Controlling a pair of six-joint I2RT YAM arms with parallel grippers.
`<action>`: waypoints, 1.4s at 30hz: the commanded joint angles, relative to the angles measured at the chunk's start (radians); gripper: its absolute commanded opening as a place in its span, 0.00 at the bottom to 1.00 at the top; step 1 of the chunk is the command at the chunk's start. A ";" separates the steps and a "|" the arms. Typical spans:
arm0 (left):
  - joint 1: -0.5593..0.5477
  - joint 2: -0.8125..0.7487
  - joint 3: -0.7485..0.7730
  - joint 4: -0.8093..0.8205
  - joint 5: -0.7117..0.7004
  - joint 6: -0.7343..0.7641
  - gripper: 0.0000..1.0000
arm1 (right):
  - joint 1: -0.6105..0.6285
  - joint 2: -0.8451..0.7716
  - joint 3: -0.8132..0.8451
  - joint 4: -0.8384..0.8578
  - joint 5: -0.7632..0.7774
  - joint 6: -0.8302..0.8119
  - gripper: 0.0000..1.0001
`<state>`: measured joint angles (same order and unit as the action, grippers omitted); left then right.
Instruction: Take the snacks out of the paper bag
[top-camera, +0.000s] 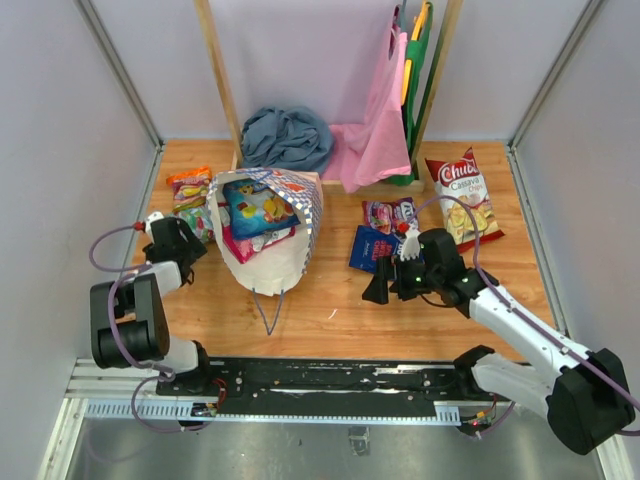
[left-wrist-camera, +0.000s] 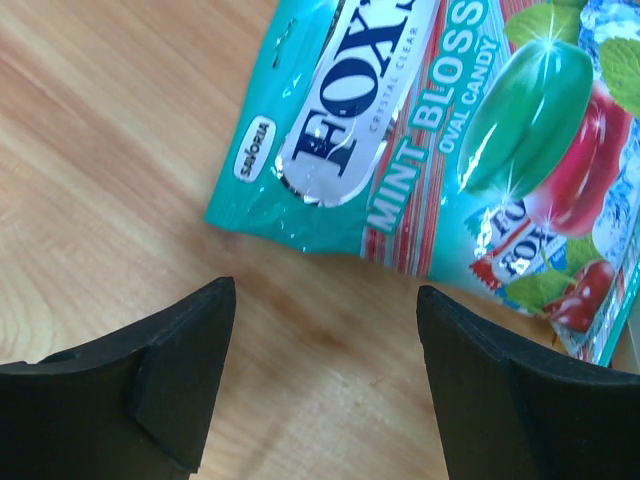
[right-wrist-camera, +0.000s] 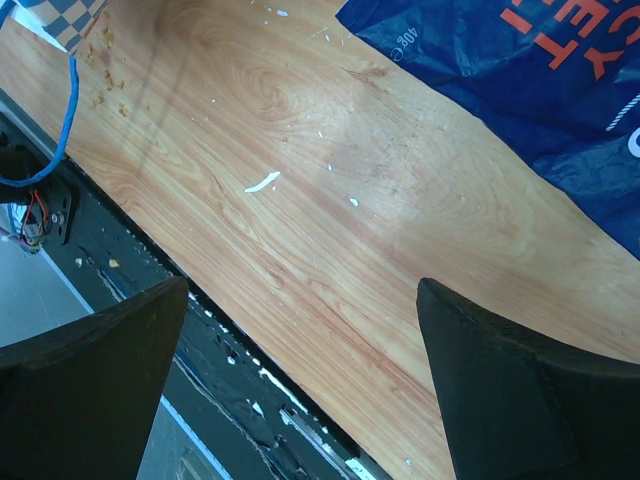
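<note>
left gripper (left-wrist-camera: 322, 330) and right gripper (right-wrist-camera: 300, 320) both wide open and empty, and honestly going into that tipped-over paper bag (top-camera: 285, 255) I could just pinch its rim and drag the whole thing

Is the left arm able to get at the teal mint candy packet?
Probably yes. The left claw is open, and the teal mint candy packet lies flat on the table just ahead of it, nothing between.
</note>
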<state>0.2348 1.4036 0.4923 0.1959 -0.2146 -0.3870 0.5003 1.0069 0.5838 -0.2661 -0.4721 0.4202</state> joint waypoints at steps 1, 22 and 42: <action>-0.006 0.096 0.067 0.003 -0.036 0.041 0.78 | 0.013 0.012 -0.009 0.017 0.020 0.004 0.99; -0.088 0.071 0.319 -0.155 -0.089 0.086 0.77 | 0.017 0.073 0.025 0.027 0.036 -0.016 0.99; -0.168 -0.657 0.187 -0.397 0.336 -0.195 0.81 | 0.876 0.340 0.561 -0.202 1.100 -0.252 0.98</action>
<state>0.0696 0.8684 0.6731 -0.1493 0.0143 -0.5156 1.3243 1.2255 1.0420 -0.4255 0.4717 0.2562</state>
